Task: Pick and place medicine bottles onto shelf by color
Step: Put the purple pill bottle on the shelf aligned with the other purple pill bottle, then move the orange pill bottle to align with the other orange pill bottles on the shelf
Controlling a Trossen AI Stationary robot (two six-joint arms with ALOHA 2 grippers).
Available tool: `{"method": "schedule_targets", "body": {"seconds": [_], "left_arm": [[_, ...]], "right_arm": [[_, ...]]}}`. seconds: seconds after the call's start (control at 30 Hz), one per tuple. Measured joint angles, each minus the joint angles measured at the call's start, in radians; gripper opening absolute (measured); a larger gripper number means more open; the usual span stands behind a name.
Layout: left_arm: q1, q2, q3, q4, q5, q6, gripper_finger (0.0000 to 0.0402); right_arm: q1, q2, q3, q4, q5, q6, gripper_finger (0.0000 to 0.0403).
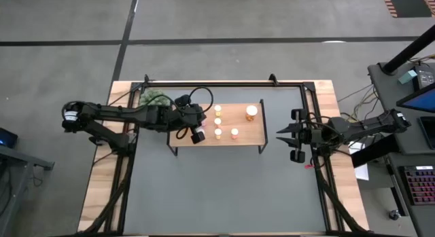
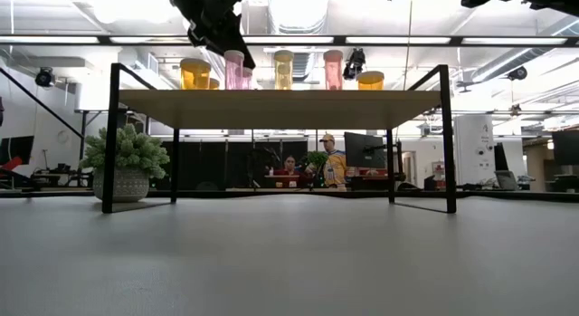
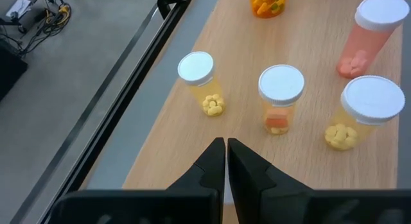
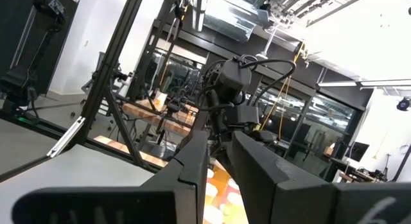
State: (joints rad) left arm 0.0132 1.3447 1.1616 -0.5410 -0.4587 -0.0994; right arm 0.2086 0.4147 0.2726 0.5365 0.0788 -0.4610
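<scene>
The dark grey surface (image 1: 224, 189) carries the shelf (image 1: 245, 132) toward its far side, centred between the two arms so that either can reach it. From the low view the shelf stands on thin black legs, its light-wood board raised clear of the surface, which is why every bottle there reads as set on top and not beneath.

The medicine bottles (image 3: 280, 99) already stand upright on that board, white caps up, apart from one another. In the left wrist view two bottles with yellow contents, one with orange-pink contents and a taller pink bottle (image 3: 369, 34) sit in a loose cluster, with an orange bottle (image 1: 251, 112) farther along the board. They look only partly grouped, pink and yellow interleaved in the low view, so I judge the colour sorting as unfinished or loosely done.

The left gripper (image 3: 226, 161) hangs over the shelf's left end, above and short of the nearest yellow bottle (image 3: 200, 81), its jaws clenched together on nothing. It touches no bottle.

The right gripper (image 1: 282, 133) waits just off the shelf's right end, pointing toward it. Its jaws stand slightly parted and I see nothing between them.

A green plant (image 1: 153, 98) sits behind the left arm, no part of the task.
</scene>
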Motion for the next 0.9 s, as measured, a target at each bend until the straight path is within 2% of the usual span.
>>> {"method": "schedule_targets", "body": {"seconds": [0.47, 0.63, 0.8, 0.9], "left_arm": [[-0.010, -0.010, 0.042, 0.005, -0.002, 0.002, 0.0000], [-0.072, -0.044, 0.078, 0.007, -0.003, 0.009, 0.0000], [-0.146, -0.091, 0.081, -0.011, -0.002, -0.008, 0.0000], [-0.158, -0.121, 0.085, -0.114, 0.003, -0.085, 0.0000]], "right_arm": [[0.000, 0.000, 0.000, -0.001, 0.004, 0.007, 0.0063], [0.000, 0.001, 0.007, -0.013, 0.063, 0.022, 0.0063], [0.000, 0.014, 0.033, -0.056, 0.064, 0.033, 0.0063], [0.000, 0.020, 0.040, -0.064, 0.064, 0.042, 0.0063]]}}
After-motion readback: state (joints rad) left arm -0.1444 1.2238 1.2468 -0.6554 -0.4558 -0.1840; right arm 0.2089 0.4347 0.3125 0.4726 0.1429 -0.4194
